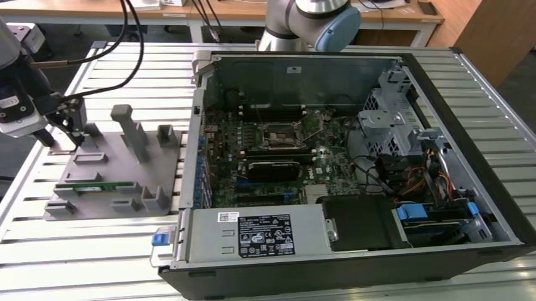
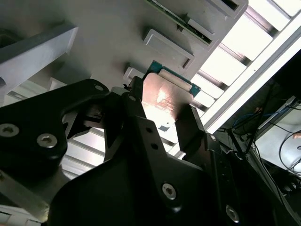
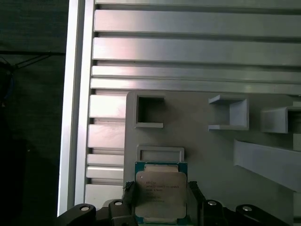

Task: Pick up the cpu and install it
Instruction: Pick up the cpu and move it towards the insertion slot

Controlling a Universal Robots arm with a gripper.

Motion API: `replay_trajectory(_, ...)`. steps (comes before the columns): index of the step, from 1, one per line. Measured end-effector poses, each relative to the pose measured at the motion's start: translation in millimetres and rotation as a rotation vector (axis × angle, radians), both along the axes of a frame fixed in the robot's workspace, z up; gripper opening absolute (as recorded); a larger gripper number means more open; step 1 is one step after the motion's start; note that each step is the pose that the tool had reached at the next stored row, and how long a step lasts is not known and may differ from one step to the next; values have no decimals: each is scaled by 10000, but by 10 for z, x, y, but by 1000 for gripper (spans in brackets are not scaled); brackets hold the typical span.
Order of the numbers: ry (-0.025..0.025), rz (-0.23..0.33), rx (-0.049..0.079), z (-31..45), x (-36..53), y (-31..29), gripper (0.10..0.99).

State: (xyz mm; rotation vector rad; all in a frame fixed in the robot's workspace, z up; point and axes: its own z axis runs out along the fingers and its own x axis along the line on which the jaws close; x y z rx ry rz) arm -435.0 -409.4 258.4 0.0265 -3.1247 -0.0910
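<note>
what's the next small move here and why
Probably a short straight lift. The jaws appear shut on the cpu, the gripper sits low over the grey holder, and a tall post stands between it and the socket.

The cpu (image 3: 161, 192), a small flat square chip with a silver-grey metal top plate and a teal-green rim, lies level and top plate up. The tool (image 3: 162, 200) clamps it by two opposite edges above the grey moulded tray (image 3: 202, 155).
</note>
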Motion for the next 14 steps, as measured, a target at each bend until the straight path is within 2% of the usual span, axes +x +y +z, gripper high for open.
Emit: replay_trajectory(14, -1, 0, 21, 117, 0, 7, 525)
